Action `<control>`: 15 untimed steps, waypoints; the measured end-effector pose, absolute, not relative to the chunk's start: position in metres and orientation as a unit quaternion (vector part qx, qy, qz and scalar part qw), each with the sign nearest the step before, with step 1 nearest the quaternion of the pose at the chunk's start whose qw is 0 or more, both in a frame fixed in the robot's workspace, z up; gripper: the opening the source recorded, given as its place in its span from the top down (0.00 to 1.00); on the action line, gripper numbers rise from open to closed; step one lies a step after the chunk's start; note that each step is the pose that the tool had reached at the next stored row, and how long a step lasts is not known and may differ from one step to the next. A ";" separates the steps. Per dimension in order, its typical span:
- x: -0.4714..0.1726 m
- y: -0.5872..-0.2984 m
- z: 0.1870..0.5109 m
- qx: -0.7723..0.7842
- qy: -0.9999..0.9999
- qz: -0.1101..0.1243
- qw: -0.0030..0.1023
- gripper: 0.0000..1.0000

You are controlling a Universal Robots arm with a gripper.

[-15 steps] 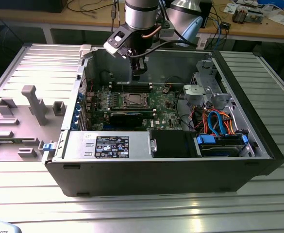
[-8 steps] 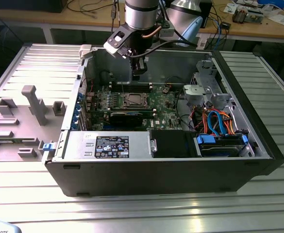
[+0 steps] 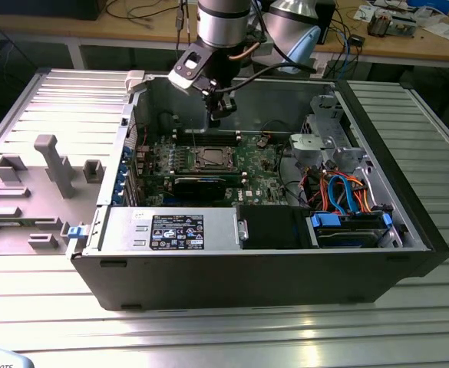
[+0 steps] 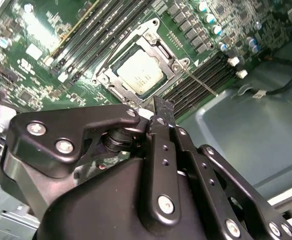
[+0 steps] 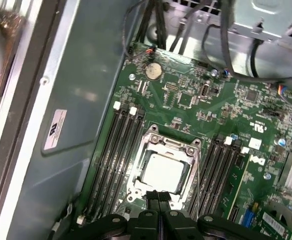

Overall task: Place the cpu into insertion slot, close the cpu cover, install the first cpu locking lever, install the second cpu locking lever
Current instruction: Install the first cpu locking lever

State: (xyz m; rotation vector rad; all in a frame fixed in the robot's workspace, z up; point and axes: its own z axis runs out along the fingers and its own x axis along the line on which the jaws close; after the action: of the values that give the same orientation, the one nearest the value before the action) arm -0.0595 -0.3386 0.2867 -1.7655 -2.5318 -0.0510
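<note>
Shows the tool [image 5: 158, 196] pressed together, tips just beside the rim of the insertion slot [image 5: 132, 189]. Shows the cpu [image 5: 163, 172] seated in that slot on the green board [image 5: 185, 100], the cpu cover [image 5: 173, 145] lying flat around it, inside the open case [image 3: 247, 268] on the desk [image 3: 209, 337]

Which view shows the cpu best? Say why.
The second wrist view: the cpu shows its whole silver top, unobstructed. In the first wrist view the gripper crowds its edge; the exterior view shows it far off.
</note>
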 end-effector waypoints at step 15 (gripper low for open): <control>-0.059 -0.339 0.285 -0.450 -0.893 -0.013 0.026 0.89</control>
State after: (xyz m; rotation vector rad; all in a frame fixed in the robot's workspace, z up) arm -0.0595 -0.3386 0.2851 -1.3902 -2.7579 -0.0414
